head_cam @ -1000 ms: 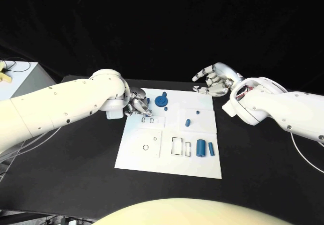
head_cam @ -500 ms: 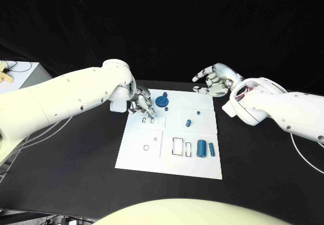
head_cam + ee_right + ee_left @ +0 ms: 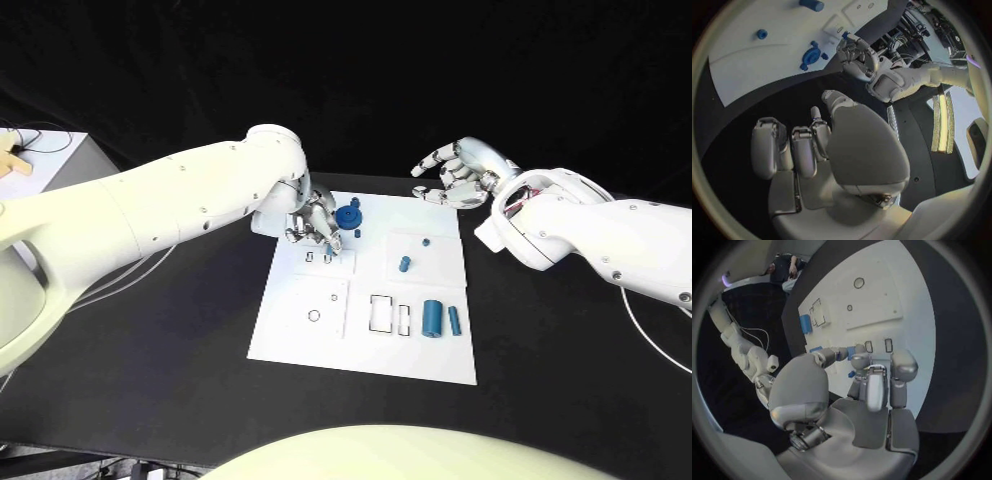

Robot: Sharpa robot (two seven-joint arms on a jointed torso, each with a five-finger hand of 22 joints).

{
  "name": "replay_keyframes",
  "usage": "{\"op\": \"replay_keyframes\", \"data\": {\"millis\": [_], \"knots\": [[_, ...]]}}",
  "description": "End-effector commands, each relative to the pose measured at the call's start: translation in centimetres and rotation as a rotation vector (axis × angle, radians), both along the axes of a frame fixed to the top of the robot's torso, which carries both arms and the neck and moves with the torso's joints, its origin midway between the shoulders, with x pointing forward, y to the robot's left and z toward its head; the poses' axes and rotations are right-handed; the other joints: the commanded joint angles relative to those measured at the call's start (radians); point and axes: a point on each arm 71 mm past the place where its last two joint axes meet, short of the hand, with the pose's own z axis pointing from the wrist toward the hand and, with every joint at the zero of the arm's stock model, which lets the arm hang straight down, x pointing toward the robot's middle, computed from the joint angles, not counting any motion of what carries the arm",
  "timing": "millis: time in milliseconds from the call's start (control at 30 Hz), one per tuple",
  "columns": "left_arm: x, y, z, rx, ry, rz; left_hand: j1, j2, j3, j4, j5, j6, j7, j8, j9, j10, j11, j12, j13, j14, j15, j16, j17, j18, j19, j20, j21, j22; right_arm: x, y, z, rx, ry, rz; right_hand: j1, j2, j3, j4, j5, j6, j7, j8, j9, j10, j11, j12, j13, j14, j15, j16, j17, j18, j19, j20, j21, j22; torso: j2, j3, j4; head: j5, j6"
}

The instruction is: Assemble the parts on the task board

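Observation:
The white task board (image 3: pixel 303 335) lies mid-table. At its far end stands a blue gear-shaped part (image 3: pixel 348 215), also seen in the right wrist view (image 3: pixel 812 54). My left hand (image 3: pixel 315 225) hovers just left of it, above two small slots (image 3: pixel 319 257), and pinches a small blue part (image 3: pixel 845 353) at its fingertips. A small blue peg (image 3: pixel 426 241), a short blue piece (image 3: pixel 404 264), a blue cylinder (image 3: pixel 431 318) and a thin blue bar (image 3: pixel 453 320) lie on the board's right half. My right hand (image 3: pixel 459 175) hangs beyond the far right corner, fingers loosely bent and empty.
A ring-shaped hole (image 3: pixel 315 315) and two rectangular recesses (image 3: pixel 389 313) mark the board's near half. Black table (image 3: pixel 173 330) surrounds the board. A pale box (image 3: pixel 58 160) stands at the far left edge.
My left hand has moved right over the board's far left corner, closer to the gear part. The right hand has stayed where it was.

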Motion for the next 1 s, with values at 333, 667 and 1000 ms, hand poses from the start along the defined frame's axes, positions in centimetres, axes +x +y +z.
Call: {"op": "replay_keyframes", "data": {"millis": [333, 667, 1000], "knots": [[0.3, 0.1, -0.3, 0.062, -0.040, -0.008, 0.017, 0.029, 0.174, -0.180, 0.016, 0.029, -0.017, -0.002, 0.004, 0.012, -0.002, 0.009, 0.006, 0.082, 0.000, 0.007, 0.193, -0.004, 0.010, 0.000, 0.009, 0.011, 0.0, 0.1, 0.5, 0.048, -0.067, 0.006, -0.013, -0.018, 0.042, -0.008, 0.012, -0.009, -0.002, 0.010, -0.002, -0.093, -0.002, -0.085, -0.023, 0.057, -0.003, -0.039, 0.107, 0.025, -0.026, -0.004, -0.075, 0.053, 0.001, -0.0009, -0.0002, 0.003, -0.004], [0.3, -0.2, -0.5, 0.071, -0.031, -0.014, 0.013, 0.028, 0.177, -0.185, 0.023, 0.033, -0.018, -0.003, 0.006, 0.016, -0.004, 0.011, 0.010, 0.082, -0.001, 0.008, 0.195, -0.006, 0.016, -0.001, 0.015, 0.022, 0.0, -0.1, 1.2, 0.152, -0.133, -0.002, -0.068, -0.059, 0.197, -0.074, 0.010, -0.046, 0.011, 0.057, 0.016, -0.440, 0.013, -0.722, -0.657, -0.306, 0.012, -0.661, -0.563, 0.136, -0.355, 0.008, -0.841, -0.469, 0.003, -0.0007, -0.0011, 0.006, -0.007], [0.4, -0.1, -0.9, 0.083, -0.013, -0.014, 0.013, 0.027, 0.177, -0.186, 0.023, 0.033, -0.018, -0.003, 0.006, 0.015, -0.004, 0.010, 0.007, 0.082, -0.001, 0.008, 0.194, -0.006, 0.017, -0.001, 0.016, 0.023, 0.2, -0.3, 1.3, 0.185, -0.134, -0.027, -0.143, -0.043, 0.226, -0.157, 0.011, -0.070, 0.030, 0.115, 0.025, -0.389, 0.034, -0.997, -0.996, -0.291, 0.032, -0.995, -0.689, 0.135, -0.355, 0.025, -1.026, -0.649, 0.002, -0.0001, -0.0009, 0.004, -0.012]]}}
